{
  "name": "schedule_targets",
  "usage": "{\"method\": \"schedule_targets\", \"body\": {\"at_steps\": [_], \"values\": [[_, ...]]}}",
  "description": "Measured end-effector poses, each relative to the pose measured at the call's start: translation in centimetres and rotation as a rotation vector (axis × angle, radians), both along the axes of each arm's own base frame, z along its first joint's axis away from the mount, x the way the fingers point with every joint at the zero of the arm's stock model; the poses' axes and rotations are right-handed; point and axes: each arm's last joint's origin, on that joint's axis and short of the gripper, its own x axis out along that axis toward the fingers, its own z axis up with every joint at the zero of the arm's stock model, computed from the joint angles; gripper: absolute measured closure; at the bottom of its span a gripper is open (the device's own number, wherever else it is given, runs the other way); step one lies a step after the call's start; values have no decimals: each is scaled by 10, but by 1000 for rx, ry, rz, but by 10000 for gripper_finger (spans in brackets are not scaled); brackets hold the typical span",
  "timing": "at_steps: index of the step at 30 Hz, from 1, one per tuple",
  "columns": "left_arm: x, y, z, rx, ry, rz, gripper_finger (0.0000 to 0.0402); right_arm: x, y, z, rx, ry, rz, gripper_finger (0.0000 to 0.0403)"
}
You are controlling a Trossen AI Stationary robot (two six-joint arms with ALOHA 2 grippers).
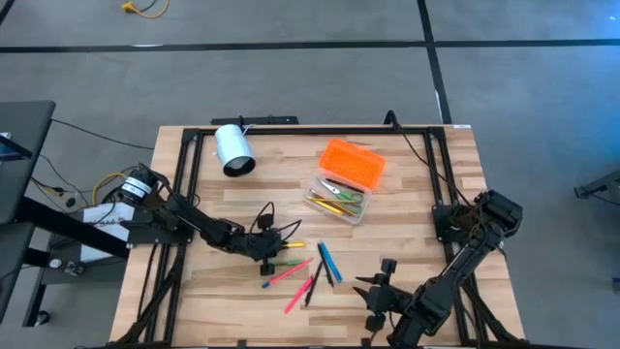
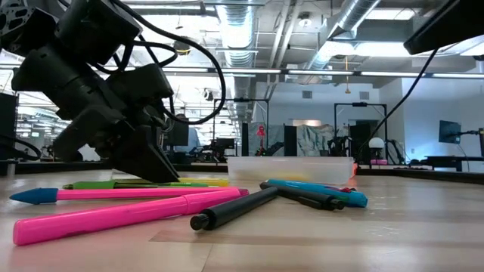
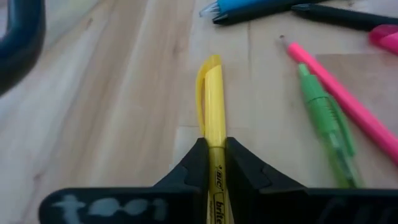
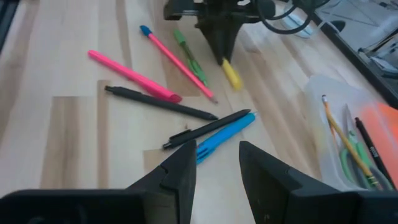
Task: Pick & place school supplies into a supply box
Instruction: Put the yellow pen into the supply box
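Note:
My left gripper is shut on a yellow highlighter that lies at the middle of the table. Other school supplies lie loose beside it: a green pen, a pink pen, a pink highlighter, two black pens and a blue pen. The supply box, a clear base holding several pencils, stands farther back with its orange lid behind it. My right gripper hangs part open to the right of the blue pen, near the table's front edge, with nothing between its fingers. My left gripper pinches the yellow highlighter's barrel between its two fingers, right beside the cap's edge. The fingers slant down from the table's left and lie along the highlighter. The highlighter lies flat on the table, its capped end pointing toward the table's right.
A white cylinder lies on its side at the far left of the table. A black frame rail runs along the table's far edge and down both sides. Bare wood lies to the right of the pens and the box.

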Motion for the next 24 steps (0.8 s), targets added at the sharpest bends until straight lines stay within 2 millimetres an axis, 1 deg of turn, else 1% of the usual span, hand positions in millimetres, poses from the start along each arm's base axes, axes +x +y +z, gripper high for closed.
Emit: {"method": "schedule_targets", "body": {"at_steps": [5, 11, 17, 24], "values": [[6, 0, 4, 93, -5, 2, 385, -7, 6, 0, 22, -10, 9, 288], [21, -1, 16, 213, 30, -2, 385, -12, 10, 0, 35, -19, 17, 288], [41, 2, 33, 247, 20, -8, 385, -15, 12, -3, 44, -19, 12, 288], [60, 5, 52, 282, -33, -38, 385, -20, 16, -11, 47, -13, 4, 288]]}}
